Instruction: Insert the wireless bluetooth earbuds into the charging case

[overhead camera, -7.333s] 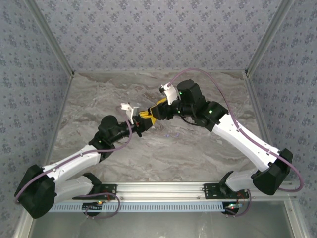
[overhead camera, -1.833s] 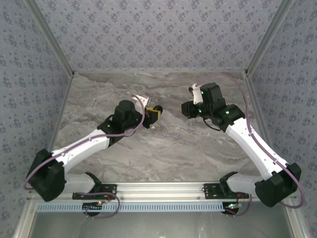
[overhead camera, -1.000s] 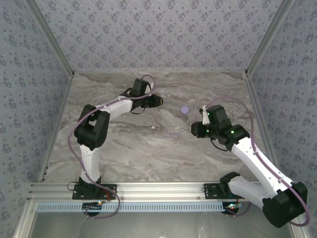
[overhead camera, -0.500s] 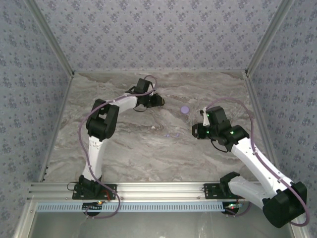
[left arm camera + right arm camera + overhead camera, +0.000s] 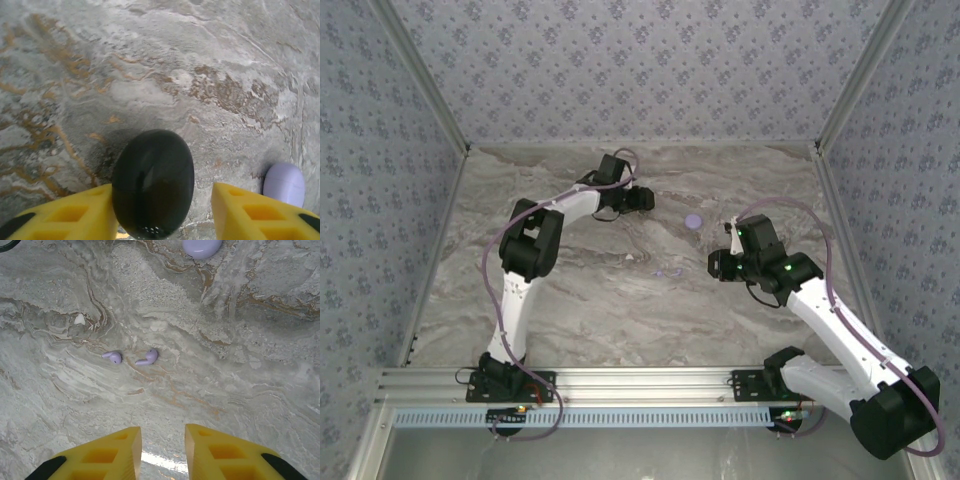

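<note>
Top external view: a grey marbled table (image 5: 570, 300) carries two white-and-black arms. The left arm (image 5: 525, 250) is folded steeply and reaches to the far middle. Its elbow sits a little higher and further back than half a second ago, while the left gripper (image 5: 642, 198) is at the same spot. The right arm (image 5: 820, 300) has not moved since then, and the right gripper (image 5: 716, 266) hangs over the table right of centre. In the left wrist view, the left gripper's yellow fingers (image 5: 65, 215) stand apart. A glossy black case (image 5: 153, 182) lies between them, lid shut, touching one finger with a clear gap to the other, so it is not clamped. A lilac case (image 5: 694, 222) lies near it, also shut; the contents of neither case can be seen. In the right wrist view, the right gripper is partly open and holds nothing. Ahead of it two lilac buds (image 5: 147, 357) lie loose on the table, side by side and not touching, well apart from the lilac case. A white speck (image 5: 79, 319) lies near them.
</note>
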Available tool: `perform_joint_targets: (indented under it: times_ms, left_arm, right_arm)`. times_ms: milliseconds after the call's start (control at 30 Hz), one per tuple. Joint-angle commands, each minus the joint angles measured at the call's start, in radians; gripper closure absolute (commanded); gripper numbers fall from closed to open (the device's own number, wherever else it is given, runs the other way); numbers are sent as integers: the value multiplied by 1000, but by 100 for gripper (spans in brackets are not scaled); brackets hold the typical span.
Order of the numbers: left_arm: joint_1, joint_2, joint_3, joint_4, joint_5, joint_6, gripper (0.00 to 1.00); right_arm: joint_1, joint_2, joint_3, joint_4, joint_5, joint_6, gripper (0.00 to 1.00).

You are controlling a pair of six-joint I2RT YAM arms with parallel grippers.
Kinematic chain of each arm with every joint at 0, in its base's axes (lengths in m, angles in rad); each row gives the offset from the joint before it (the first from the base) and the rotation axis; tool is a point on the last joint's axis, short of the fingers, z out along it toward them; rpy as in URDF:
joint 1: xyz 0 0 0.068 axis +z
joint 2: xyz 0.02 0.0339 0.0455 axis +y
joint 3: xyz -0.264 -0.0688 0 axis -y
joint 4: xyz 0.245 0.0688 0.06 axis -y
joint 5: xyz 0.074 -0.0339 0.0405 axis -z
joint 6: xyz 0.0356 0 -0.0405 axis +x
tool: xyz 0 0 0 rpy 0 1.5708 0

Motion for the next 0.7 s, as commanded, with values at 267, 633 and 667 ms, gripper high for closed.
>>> perform_joint_targets:
  times_ms: [267, 633, 667]
  left_arm:
    - [1, -193, -67, -137, -180, 151, 32]
    - [-11, -653, -436, -194, -287, 166, 32]
    - [-14, -698, -474, -202, -290, 158, 31]
  right_arm:
    - [-33, 64, 24, -26, 44, -33, 52]
    - [-126, 243, 119, 19, 10, -160, 39]
    - [-134, 264, 128, 25, -8, -175, 38]
